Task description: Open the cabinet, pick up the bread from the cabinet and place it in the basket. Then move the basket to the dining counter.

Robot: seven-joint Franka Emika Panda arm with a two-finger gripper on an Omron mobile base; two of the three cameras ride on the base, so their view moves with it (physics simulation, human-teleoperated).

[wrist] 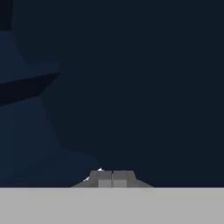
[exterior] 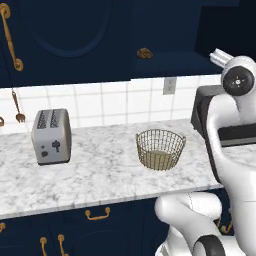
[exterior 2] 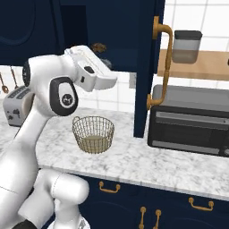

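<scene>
End effector (wrist: pixel 112 178) fingertips sit pressed together in the hand view, clenched on nothing, facing a dark navy surface at close range; no object lies between them and nothing is seen touching them.

The cabinet (exterior 2: pixel 145 67) already stands open: its door is swung out edge-on in the right base view, the long brass handle (exterior 2: pixel 162 67) facing the toaster oven (exterior 2: pixel 191 120). The bread (exterior: pixel 144 53) rests on the cabinet shelf, above the back edge of the tabletop (exterior: pixel 100 175). The basket (exterior: pixel 160 149) stands upright below it on the marble, roughly midway between the tabletop's back and front edges, well apart from the toaster (exterior: pixel 51 136) nearer the left end.

Risks, as a judgement: with the fingers clenched, a reach for the bread would shove it deeper onto the shelf rather than capture it, so they must spread first. The loaf is small and lumpy, so a shallow pinch could let it roll off the shelf lip and miss the basket. The open door hangs close beside the arm's path; a wide elbow swing could strike it or its handle. The wire basket looks light and could skid if bumped.
</scene>
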